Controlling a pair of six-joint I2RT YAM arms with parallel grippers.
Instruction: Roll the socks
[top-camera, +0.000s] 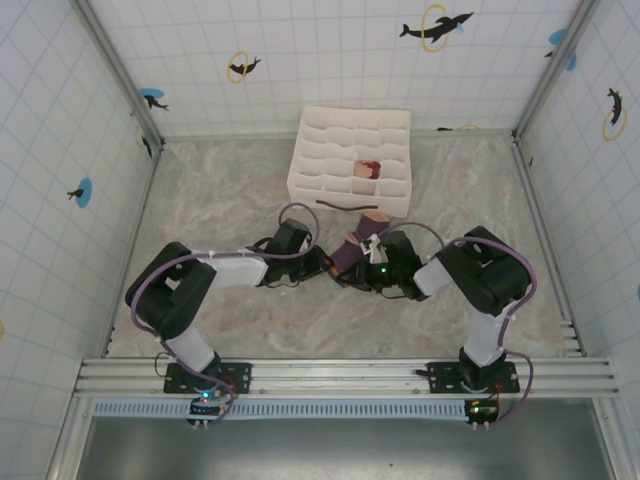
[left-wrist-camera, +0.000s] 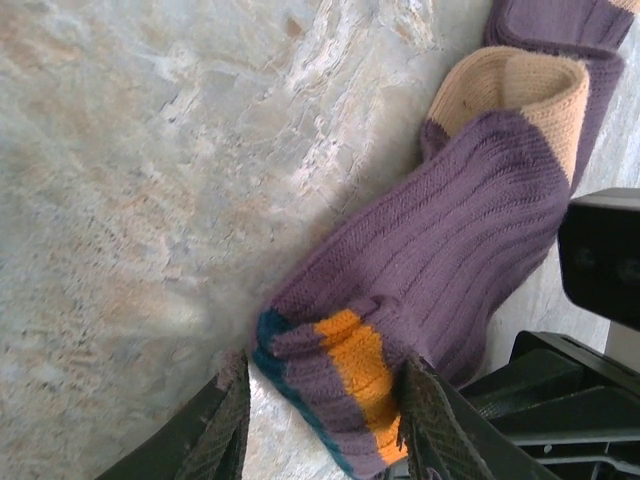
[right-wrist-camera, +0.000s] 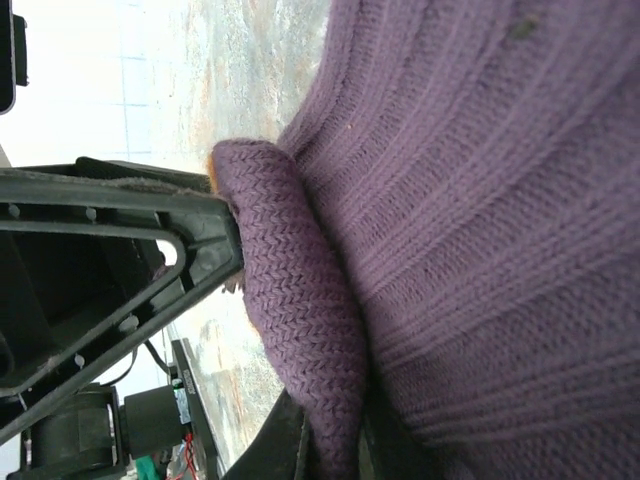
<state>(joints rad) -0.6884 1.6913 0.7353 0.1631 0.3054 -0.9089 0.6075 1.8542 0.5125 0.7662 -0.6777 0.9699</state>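
Grey-beige and veined like stone, the table (top-camera: 220, 190) carries the left arm (top-camera: 190, 290) and the right arm (top-camera: 490, 275), both bolted at its near edge. Their grippers meet at its middle over a dark purple ribbed sock (top-camera: 350, 248).

From above, the left gripper (top-camera: 322, 264) and right gripper (top-camera: 365, 268) are dark lumps. The sock stretches from between them toward the box, with a tan patch at its far end.

The left wrist view gives the texture: soft lengthwise ribs, a tan heel folded over, and a cuff end with an orange band and teal edging. The cuff lies between the left fingers (left-wrist-camera: 228, 432). These dark, textured fingers stand apart, one on each side of the cuff and against the fabric. Whether they pinch it I cannot tell.

The right wrist view shows a thick fold of the sock, its stitches in a herringbone pattern. The fold is clamped between the right gripper's nearly closed fingers (right-wrist-camera: 290, 445).

Toward the far edge stands a white fabric organiser box (top-camera: 300, 165) divided into a grid of cells. One cell right of its centre holds a bundled beige sock with dark red (top-camera: 366, 170).
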